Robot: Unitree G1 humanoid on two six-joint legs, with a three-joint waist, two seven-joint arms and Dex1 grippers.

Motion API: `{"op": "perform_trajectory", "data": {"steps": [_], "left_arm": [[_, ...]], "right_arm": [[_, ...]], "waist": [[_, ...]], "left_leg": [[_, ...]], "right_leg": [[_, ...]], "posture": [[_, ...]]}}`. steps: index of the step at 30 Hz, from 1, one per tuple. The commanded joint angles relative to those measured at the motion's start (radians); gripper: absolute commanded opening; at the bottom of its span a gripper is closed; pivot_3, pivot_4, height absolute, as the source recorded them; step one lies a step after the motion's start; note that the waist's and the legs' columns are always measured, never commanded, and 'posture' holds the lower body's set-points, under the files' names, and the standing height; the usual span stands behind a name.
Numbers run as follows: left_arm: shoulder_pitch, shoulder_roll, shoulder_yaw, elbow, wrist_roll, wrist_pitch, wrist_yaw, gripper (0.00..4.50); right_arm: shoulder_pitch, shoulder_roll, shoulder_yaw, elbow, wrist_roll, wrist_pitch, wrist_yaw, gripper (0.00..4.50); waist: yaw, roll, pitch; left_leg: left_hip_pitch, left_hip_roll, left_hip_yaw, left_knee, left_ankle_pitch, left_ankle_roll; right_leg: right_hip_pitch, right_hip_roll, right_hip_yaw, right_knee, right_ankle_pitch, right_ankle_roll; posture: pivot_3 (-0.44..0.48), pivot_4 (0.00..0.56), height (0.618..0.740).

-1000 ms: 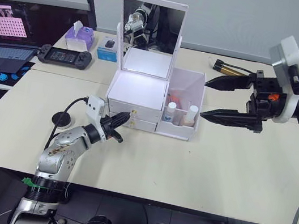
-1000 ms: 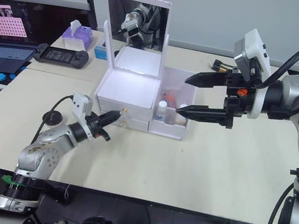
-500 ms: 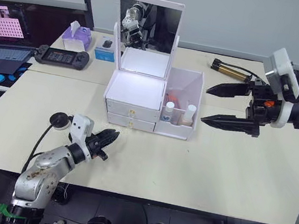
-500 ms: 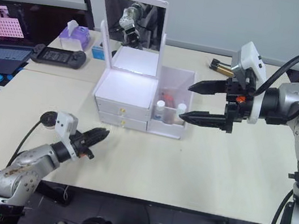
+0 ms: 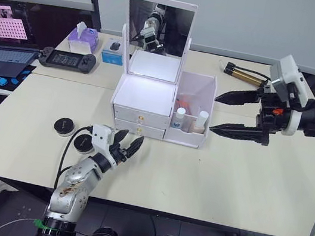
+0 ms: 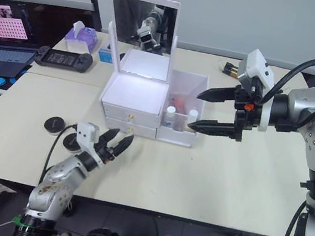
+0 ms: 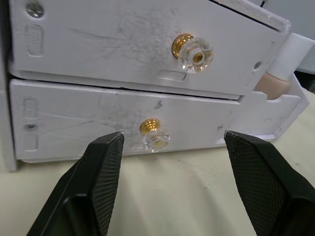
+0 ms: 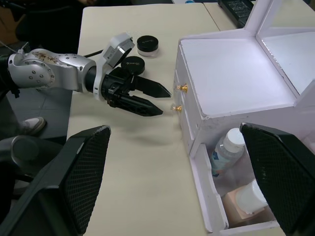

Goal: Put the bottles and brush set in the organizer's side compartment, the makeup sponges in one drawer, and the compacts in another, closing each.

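Facing the organizer (image 5: 147, 107), left claw (image 7: 167, 152) spread apart, lower drawer knob (image 7: 153, 134) between its tips, untouched.

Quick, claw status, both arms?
Left claw: open, empty, facing the lower drawer knob.
Right claw: open, empty, beside the organizer.

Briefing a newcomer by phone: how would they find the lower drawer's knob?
Find the white mirrored organizer mid-table. Its front has two stacked drawers, each with a small gold-and-clear knob. The lower drawer knob sits just above the tabletop, under the upper knob, facing the left gripper.
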Motion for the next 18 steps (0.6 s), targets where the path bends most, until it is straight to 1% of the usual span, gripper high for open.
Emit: {"op": "perform_trajectory", "data": {"steps": [1, 8, 18], "left_arm": [[-0.024, -0.008, -0.005, 0.013, 0.034, -0.052, 0.02, 3.5], [-0.041, -0.01, -0.031, 0.048, 0.069, -0.105, 0.01, 3.5], [-0.083, -0.01, -0.073, 0.138, 0.176, -0.181, 0.049, 3.5]], "right_arm": [[-0.001, -0.025, -0.042, -0.024, 0.013, 0.008, -0.005, 4.5], [0.016, -0.045, -0.061, -0.045, 0.031, 0.031, -0.019, 4.5], [0.002, -0.025, -0.071, -0.048, 0.035, 0.028, -0.066, 4.5]], "waist": [[-0.001, 0.0, 0.0], [0.0, 0.0, 0.0], [0.0, 0.0, 0.0]], "left_leg": [[0.0, 0.0, 0.0, 0.0, 0.0, 0.0], [0.0, 0.0, 0.0, 0.0, 0.0, 0.0], [0.0, 0.0, 0.0, 0.0, 0.0, 0.0]], "right_leg": [[0.0, 0.0, 0.0, 0.0, 0.0, 0.0], [0.0, 0.0, 0.0, 0.0, 0.0, 0.0], [0.0, 0.0, 0.0, 0.0, 0.0, 0.0]], "posture": [[0.0, 0.15, 0.725], [0.0, 0.15, 0.725], [0.0, 0.15, 0.725]]}}
